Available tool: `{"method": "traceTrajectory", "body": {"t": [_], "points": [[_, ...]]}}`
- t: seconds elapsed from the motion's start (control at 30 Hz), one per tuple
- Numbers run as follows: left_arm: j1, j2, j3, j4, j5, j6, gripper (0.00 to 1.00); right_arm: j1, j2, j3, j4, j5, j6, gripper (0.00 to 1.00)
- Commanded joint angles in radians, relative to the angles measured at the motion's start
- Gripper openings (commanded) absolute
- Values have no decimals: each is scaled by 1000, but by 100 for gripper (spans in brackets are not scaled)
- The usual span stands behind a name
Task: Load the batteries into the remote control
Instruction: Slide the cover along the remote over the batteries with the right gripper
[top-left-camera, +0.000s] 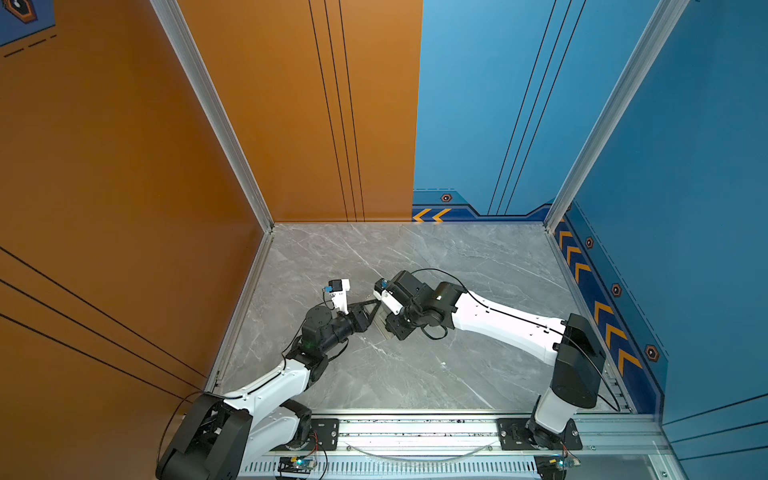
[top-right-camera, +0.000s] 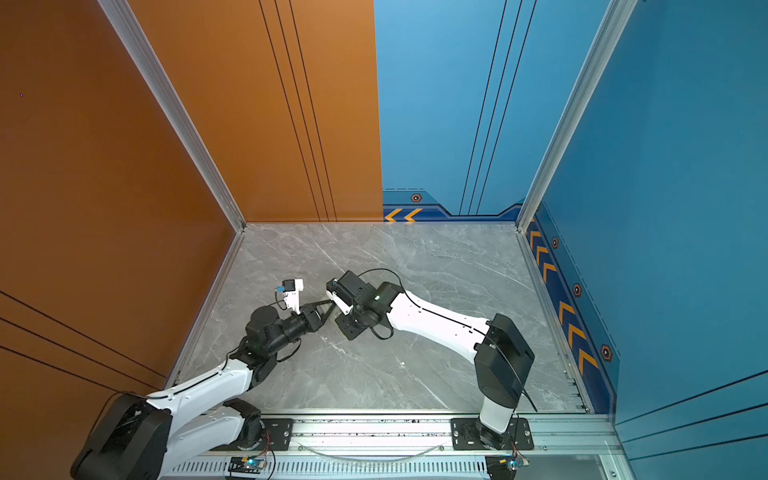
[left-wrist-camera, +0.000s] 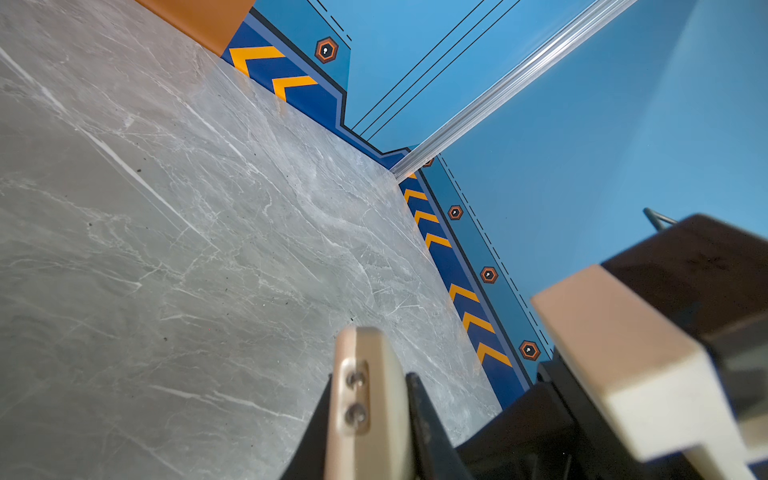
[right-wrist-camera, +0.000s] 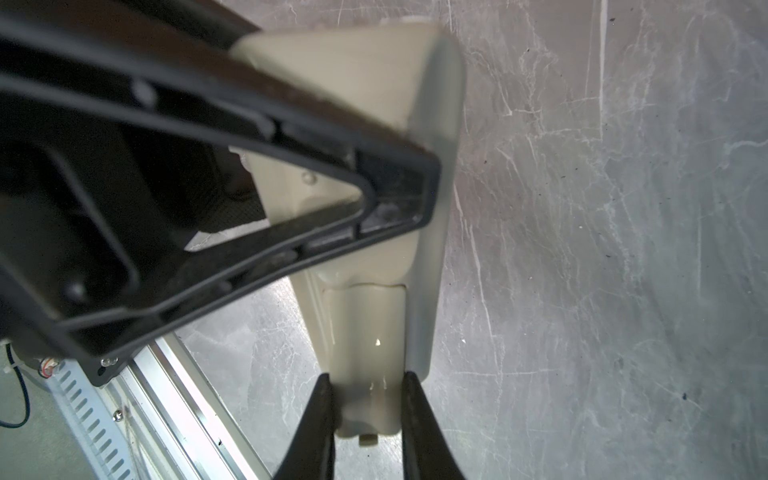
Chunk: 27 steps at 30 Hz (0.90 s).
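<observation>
Slim white plastic remote control (right-wrist-camera: 361, 266) is over the middle of the grey marble tabletop (top-left-camera: 457, 365), held by the left arm. At one end the right gripper (right-wrist-camera: 366, 382) pinches the battery cover, and the left gripper (left-wrist-camera: 370, 386) is clamped on the remote further along. The rectangular battery cover (right-wrist-camera: 365, 328) sticks out past the remote's end, not seated over its compartment, contents hidden

Bright, even light from overhead fills the scene. The grey marble table (top-left-camera: 415, 374) carries a soft sheen and only faint shadows, while the white shell of the right arm (top-left-camera: 503, 322) is nearly blown out. Both top views are crisp, with the walls (top-left-camera: 124, 166) leaning outward at the edges. Close to the wrist lenses, the remote (right-wrist-camera: 365, 324), marked by one small glint, and a white block (left-wrist-camera: 623, 365) go soft.
</observation>
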<state>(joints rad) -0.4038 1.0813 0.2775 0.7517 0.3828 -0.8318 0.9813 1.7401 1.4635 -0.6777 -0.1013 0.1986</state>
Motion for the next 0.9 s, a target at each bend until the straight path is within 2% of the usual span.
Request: {"method": "traceTrajectory", "body": {"t": [0.0,0.87], "points": [[0,-1,8,38,74,-7,0,10,22,39,-14,20,-32,1],[-21,10,32,38,122,2,0,6,46,75,-26,37,-53,1]]}}
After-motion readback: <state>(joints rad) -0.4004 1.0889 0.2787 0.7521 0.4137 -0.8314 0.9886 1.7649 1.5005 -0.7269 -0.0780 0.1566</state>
